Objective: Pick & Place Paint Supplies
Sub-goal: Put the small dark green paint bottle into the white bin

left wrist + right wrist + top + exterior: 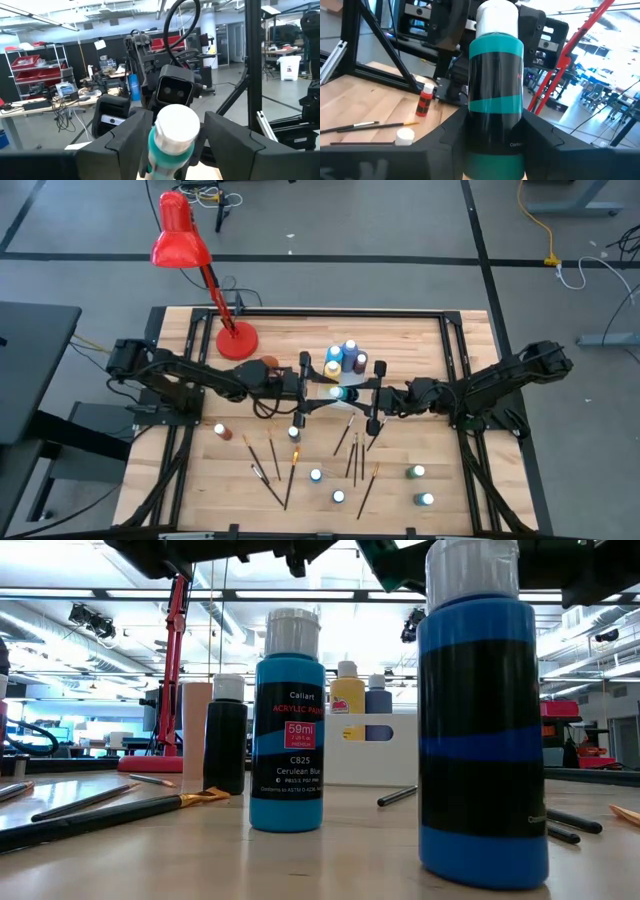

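Teal paint bottle (496, 75) is clamped upright in the right tool (495, 145) above mid-counter (450, 490); left tool (172, 140) stands apart, its fingers flanking the white cap (176, 121).

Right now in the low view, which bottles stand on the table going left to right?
Black bottle → cerulean blue bottle → yellow bottle → dark blue bottle → big blue bottle nearest the camera.

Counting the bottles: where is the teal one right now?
In the high view the teal bottle sits mid-table between both end effectors, over the front of the white holder; the right end effector grips it.
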Available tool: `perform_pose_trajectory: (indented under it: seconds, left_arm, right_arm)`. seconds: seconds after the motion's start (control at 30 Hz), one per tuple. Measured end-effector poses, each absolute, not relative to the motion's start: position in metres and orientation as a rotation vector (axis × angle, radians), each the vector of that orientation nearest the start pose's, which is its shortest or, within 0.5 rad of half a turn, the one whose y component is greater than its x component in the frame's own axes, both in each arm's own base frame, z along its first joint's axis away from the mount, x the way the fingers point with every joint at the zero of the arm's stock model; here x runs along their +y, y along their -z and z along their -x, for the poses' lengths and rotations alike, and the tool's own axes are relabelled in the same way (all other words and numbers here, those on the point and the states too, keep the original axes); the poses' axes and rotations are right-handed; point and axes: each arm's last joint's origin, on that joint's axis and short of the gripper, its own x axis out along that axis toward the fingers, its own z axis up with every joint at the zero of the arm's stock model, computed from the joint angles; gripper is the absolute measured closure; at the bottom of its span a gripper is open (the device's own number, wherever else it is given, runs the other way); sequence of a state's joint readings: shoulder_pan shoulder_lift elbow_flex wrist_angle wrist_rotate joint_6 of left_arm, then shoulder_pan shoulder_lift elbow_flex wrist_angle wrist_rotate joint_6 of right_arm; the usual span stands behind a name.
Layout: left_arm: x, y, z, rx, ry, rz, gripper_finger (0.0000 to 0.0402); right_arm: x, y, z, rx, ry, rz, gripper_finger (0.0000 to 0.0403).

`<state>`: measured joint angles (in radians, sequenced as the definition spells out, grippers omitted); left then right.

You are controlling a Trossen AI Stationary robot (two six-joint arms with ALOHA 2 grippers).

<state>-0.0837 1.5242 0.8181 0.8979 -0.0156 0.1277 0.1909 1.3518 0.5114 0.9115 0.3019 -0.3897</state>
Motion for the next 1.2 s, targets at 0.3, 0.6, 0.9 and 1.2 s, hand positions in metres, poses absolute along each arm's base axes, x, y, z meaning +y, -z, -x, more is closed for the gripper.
perform_pose_trajectory:
  seconds: [0.3, 0.6, 0.9, 1.2]
  left_arm:
    - [-0.025, -0.271, -0.327, -0.181, 0.032, -0.116, 0.02]
    - [-0.024, -0.271, -0.327, -0.173, 0.034, -0.129, 0.0275]
    - [-0.023, -0.265, -0.328, -0.11, 0.005, -0.129, 0.0275]
    - [-0.019, -0.247, -0.328, 0.077, -0.126, -0.124, 0.0275]
  right_arm:
    - [0.042, -0.225, -0.263, -0.047, 0.12, 0.362, 0.0263]
    - [0.041, -0.226, -0.263, -0.049, 0.124, 0.357, 0.0263]
    - [0.04, -0.219, -0.263, 0.021, 0.119, 0.365, 0.0242]
    - [0.035, -0.2, -0.261, 0.232, 0.235, 0.334, 0.0161]
